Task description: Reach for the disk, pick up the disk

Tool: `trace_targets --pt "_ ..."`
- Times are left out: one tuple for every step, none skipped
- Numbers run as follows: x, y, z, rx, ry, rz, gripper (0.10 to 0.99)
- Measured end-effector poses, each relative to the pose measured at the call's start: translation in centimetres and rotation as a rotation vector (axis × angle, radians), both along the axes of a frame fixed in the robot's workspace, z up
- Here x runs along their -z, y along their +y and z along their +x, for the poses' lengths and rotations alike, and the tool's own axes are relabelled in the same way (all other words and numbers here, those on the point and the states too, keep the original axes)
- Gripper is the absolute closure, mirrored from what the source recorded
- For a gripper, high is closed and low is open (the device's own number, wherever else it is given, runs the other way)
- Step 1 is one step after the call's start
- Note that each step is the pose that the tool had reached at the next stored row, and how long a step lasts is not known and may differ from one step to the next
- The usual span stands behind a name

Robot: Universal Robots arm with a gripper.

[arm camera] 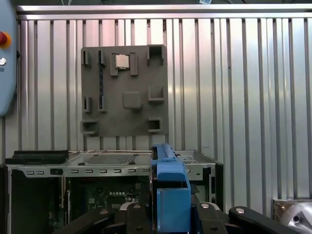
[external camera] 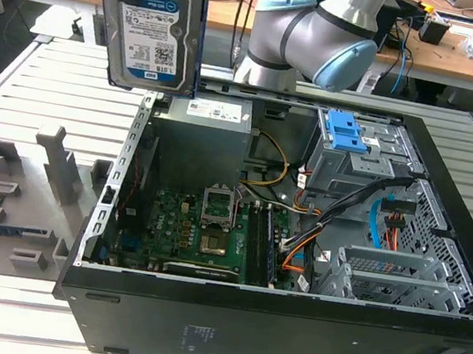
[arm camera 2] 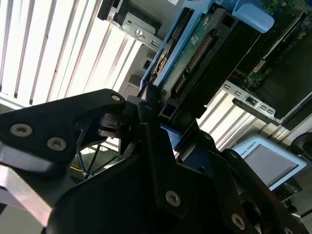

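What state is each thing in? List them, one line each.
disk: held in the air, upright, label facing the exterior view.
gripper: shut on the disk's blue frame.
computer case: lying on its side, side panel off, inside exposed.
processor chip: seated in a pocket of the grey tray.

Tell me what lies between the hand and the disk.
The disk's blue frame. In the second wrist view the hand is shut on the frame, not directly on the disk.
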State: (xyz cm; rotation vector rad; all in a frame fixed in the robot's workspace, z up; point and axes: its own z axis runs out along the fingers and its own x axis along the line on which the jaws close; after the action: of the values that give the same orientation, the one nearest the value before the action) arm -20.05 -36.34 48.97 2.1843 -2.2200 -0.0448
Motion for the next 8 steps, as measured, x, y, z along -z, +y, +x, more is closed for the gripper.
trace_targets --pt "0.0 0.02 0.65 0.0 -0.0001 0.0 0.718" --pt "0.0 0.02 1.1 0.0 0.0001 0.0 0.718" --pt "0.0 0.03 1.46 0.0 0.0001 0.0 0.718" --pt "0.0 0.04 2.0 0.0 0.0002 0.0 0.718" --pt "0.0 0.05 2.36 0.0 0.0002 0.0 0.718" --pt "0.0 0.06 2.71 0.0 0.0002 0.0 0.718" --pt "0.0 0.07 3.43 0.0 0.0002 0.0 0.718" --pt "0.0 0.08 3.78 0.0 0.0003 0.0 0.718"
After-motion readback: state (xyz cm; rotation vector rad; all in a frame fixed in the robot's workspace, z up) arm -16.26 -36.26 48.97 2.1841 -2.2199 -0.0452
